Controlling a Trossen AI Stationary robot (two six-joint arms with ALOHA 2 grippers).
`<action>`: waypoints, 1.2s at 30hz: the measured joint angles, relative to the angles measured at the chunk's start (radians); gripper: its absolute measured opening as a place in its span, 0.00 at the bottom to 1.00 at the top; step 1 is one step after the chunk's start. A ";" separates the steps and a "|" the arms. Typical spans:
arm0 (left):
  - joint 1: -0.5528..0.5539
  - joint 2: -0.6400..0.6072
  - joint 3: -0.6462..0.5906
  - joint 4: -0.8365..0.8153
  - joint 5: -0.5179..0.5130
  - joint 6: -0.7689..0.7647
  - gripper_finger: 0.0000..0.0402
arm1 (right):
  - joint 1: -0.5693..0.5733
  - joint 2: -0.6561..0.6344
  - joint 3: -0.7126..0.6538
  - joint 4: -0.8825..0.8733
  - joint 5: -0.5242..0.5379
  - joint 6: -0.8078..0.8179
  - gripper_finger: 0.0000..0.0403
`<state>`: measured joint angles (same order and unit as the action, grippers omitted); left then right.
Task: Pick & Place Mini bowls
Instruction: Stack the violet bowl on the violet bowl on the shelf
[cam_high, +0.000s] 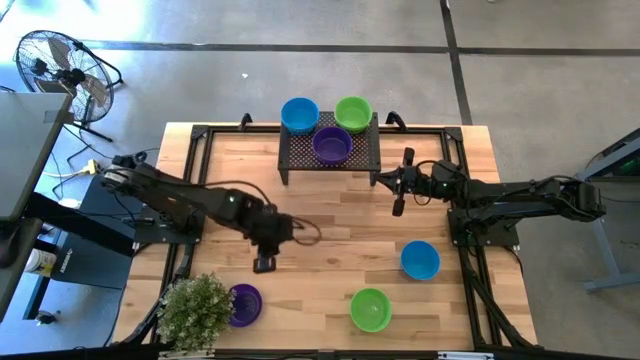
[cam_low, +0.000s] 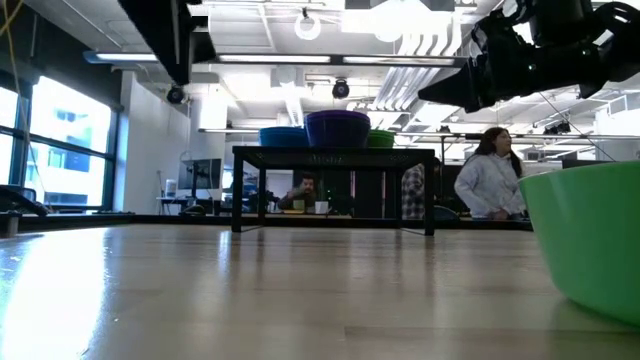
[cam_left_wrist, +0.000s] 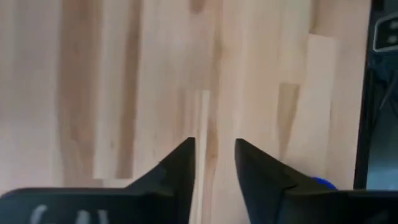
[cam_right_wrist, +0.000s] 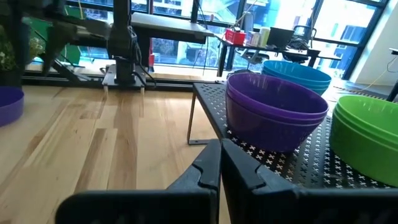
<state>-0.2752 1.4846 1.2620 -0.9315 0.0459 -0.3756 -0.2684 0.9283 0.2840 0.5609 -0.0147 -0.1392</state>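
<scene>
While three stacks of mini bowls — blue (cam_high: 299, 114), green (cam_high: 353, 112), purple (cam_high: 332, 145) — sat on the black rack (cam_high: 300, 158) at twelve o'clock, three bowls lay loose: purple (cam_high: 244, 303) at seven, green (cam_high: 370, 309) and blue (cam_high: 420, 260) near five. Left gripper (cam_high: 265, 263), empty, jaws narrowly parted, hovered over bare table near the purple one; right gripper (cam_high: 399, 207), shut and empty, waited beside the rack. Step judged: between picks; next, a reach to a loose bowl's rim.

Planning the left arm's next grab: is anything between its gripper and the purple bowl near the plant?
Nothing visible does. The left gripper hangs over bare table, and only open wood lies between it and the purple bowl. The plant sits on the bowl's far side, overlapping its edge.
</scene>
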 joint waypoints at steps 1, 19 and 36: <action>-0.013 0.014 0.001 0.001 -0.001 0.001 0.30 | 0.000 0.000 0.000 -0.002 0.000 0.000 0.00; -0.189 0.267 -0.005 -0.040 0.161 0.058 0.39 | 0.000 0.015 0.000 -0.009 0.000 -0.018 0.00; -0.251 0.282 -0.045 -0.037 0.175 0.092 0.39 | 0.000 0.015 0.000 -0.006 -0.001 -0.018 0.00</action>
<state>-0.5266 1.7664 1.2169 -0.9684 0.2206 -0.2836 -0.2684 0.9436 0.2840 0.5552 -0.0154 -0.1574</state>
